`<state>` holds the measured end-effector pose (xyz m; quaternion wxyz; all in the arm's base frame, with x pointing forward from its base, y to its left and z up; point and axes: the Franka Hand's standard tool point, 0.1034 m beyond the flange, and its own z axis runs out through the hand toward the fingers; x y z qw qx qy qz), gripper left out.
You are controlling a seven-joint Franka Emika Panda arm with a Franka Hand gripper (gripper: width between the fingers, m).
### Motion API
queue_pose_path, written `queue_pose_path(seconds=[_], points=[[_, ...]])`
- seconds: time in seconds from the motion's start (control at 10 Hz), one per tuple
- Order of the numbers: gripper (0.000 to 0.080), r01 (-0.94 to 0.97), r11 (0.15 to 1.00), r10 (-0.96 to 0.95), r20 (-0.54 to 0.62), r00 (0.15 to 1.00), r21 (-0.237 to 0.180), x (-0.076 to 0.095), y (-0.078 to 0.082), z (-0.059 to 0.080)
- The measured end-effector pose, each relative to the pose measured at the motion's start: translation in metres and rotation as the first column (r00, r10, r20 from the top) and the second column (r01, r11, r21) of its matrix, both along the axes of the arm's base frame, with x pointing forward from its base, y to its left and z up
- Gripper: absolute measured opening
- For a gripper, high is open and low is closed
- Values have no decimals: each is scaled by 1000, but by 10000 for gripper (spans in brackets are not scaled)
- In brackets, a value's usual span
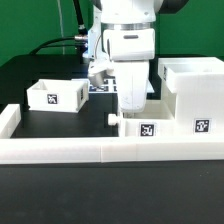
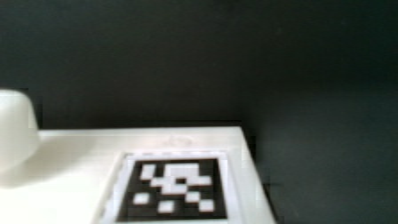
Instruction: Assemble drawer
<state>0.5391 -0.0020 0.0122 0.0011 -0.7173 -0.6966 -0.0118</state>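
Observation:
The gripper [image 1: 134,106] is lowered onto a small white tray [image 1: 143,122] in the middle. The tray stands against the border wall, its knob [image 1: 112,118] towards the exterior view's left. Its other end touches the tall open case [image 1: 192,92] on the exterior view's right. The fingertips are hidden behind the hand and the tray, so I cannot tell if they grip. The wrist view shows a white tagged face [image 2: 178,185], probably the tray's, and a rounded white shape [image 2: 15,135] at its edge. The second tray [image 1: 55,95] stands apart on the exterior view's left.
The long low white border wall [image 1: 70,150] runs across the front, with a side piece running back on the exterior view's left. The marker board [image 1: 100,87] lies behind the arm. Cables hang at the back.

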Motion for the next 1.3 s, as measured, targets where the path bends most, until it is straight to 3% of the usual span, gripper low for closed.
queue_pose_path(seconds=[1.3], points=[[42, -15, 1000, 16, 10, 1000, -9, 7, 14, -2]])
